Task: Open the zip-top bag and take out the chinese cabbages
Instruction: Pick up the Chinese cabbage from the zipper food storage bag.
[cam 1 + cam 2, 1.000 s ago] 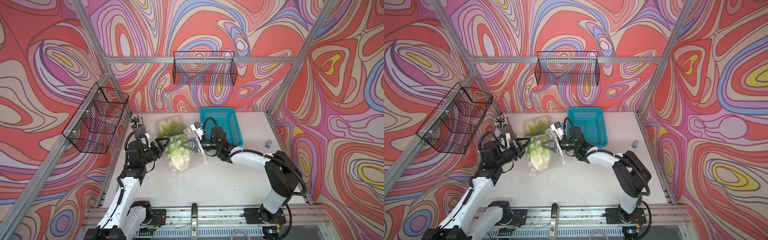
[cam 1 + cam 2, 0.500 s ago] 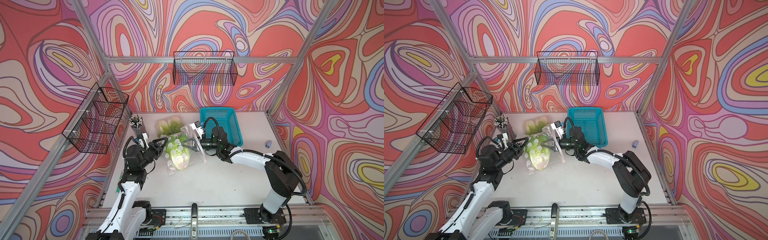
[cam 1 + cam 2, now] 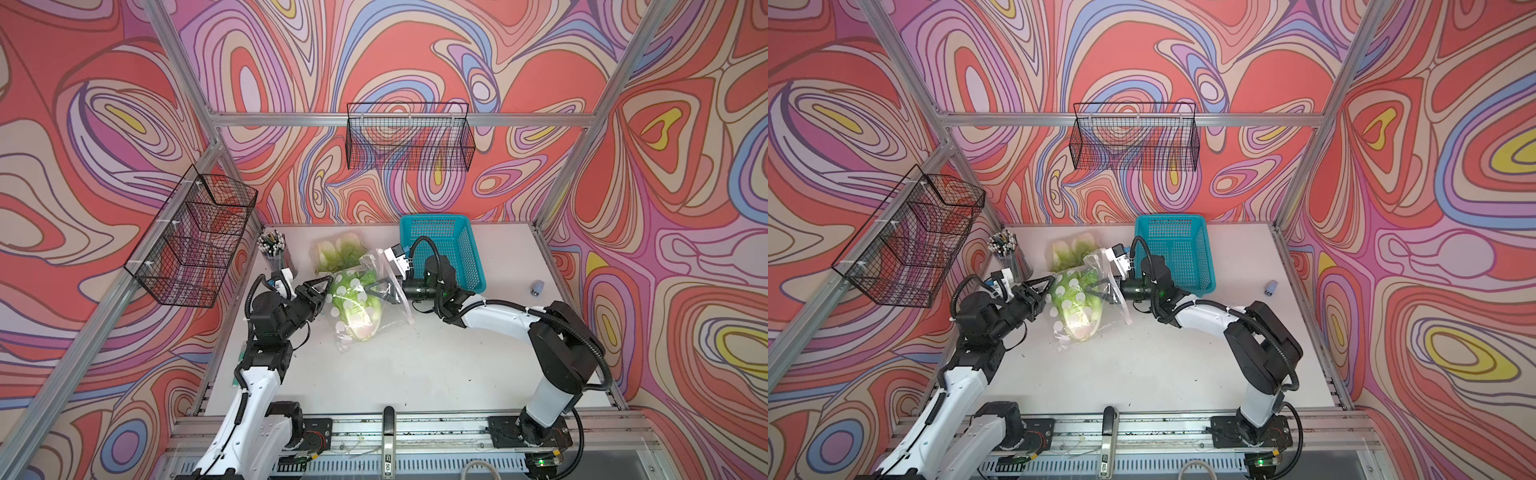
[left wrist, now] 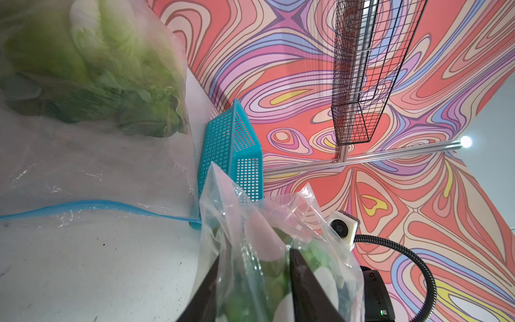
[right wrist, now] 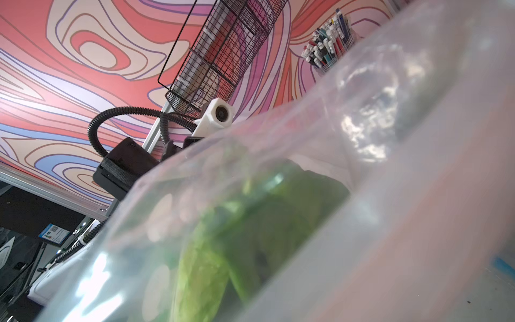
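At the near end of the zip-top bag (image 3: 353,309), which lies in the left half of the counter (image 3: 415,374) about midway between its near and far edges, the white bases of the chinese cabbages (image 3: 360,329) show through the dotted film. They are still inside, and a small blue-grey object lies loose near the counter's right edge. Just beyond is the change: a second ago the left gripper (image 3: 328,286) stood spread wide beside the bag's leafy end. Now its jaws have drawn in to a narrow gap, and the left wrist view shows film and green leaf bunched between the fingers (image 4: 302,281). Opposite it, on the side toward the right edge, the right gripper (image 3: 377,289) stays clamped tight on the bag's clear upper flap, holding that film lifted off the counter. So the bag is now held from both sides, which I judge to be the set-up for pulling the mouth apart. Whether the seal has already parted I cannot tell, and the left grip may have caught leaf along with film. Farther on, a second clear bag (image 3: 336,253) of greens lies flat near the far edge, with a pen cup (image 3: 272,249) toward the far left corner and a blue basket (image 3: 461,253) against the far edge.
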### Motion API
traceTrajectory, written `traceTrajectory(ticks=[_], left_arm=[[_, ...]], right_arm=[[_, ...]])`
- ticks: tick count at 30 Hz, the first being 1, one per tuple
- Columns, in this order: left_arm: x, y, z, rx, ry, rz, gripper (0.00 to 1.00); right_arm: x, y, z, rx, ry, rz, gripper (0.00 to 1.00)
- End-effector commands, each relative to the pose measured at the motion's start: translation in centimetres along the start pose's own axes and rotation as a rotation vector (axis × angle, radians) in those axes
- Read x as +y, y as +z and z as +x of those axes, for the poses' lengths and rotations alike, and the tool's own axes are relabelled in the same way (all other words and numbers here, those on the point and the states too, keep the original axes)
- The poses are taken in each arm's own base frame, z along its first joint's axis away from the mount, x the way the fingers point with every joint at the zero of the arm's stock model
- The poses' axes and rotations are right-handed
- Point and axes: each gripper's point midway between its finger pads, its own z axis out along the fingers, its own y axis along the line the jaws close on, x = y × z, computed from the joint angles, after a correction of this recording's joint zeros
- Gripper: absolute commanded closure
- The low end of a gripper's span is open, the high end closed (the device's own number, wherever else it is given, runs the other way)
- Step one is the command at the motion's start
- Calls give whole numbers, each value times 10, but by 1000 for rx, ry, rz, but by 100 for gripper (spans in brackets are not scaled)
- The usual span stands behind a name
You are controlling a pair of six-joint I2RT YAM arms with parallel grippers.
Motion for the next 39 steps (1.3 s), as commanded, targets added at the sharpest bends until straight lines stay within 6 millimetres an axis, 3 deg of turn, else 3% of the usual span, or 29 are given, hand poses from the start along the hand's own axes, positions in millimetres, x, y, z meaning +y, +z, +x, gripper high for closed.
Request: traceTrajectory(ticks=[1, 8, 15, 22, 27, 39], left_arm=[[-2, -3, -5, -28, 20, -4, 62], [1, -6, -9, -44, 13, -18, 73], [3, -8, -14, -63, 10, -28, 74], [7, -9, -17, -69, 2, -47, 100], [13, -10, -18, -79, -4, -67, 100], [52, -30, -27, -179, -12, -272, 100]], right_arm=[[-1, -3, -5, -23, -3, 3, 100], [-2, -7, -4, -23, -5, 19, 100], [-4, -8, -3, -21, 2, 27, 100], [-4, -12, -3, -26, 1, 37, 100], [-3, -16, -4, -30, -6, 51, 100], [-5, -35, -6, -69, -16, 118, 100]])
